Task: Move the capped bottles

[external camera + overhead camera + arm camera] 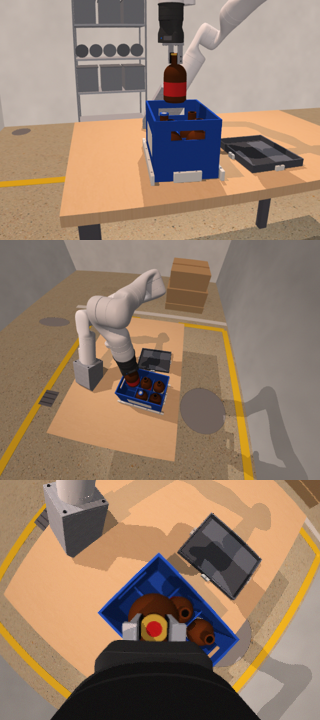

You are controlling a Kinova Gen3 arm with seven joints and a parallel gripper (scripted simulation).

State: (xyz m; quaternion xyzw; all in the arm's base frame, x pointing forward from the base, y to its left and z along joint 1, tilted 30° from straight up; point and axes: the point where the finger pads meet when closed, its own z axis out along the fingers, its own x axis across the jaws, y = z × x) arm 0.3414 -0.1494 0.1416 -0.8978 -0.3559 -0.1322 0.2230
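Noted at far left of the exterior view: grey shelf rack point(74, 77) against the back wall, carrying bins and a row of dark discs. Next, resting on the worktop point(103, 160): blue crate point(184, 155), fenced by white stop blocks along its base. Inside the crate, in the middle of its left row: brown bottle with a blue-rimmed white cap point(163, 114), upright. To its right: open-necked brown bottles point(192, 115), upright in their compartments; three such counted from the top view. Directly above the crate's rear left compartment: capped bottle with a red label point(174, 83), hanging upright, its base level with the crate rim or just above it, touching nothing below as far as can be judged. Fingers point(181, 56) closed on that bottle's neck just under the cap, one on each side; gripper point(175, 57) pointing straight down; red cap top visible between the pads from the wrist camera. Further right, close beside the crate but not touching it: dark tray point(289, 157), lying flat on the worktop with small white blocks at its edges and holding no bottle.
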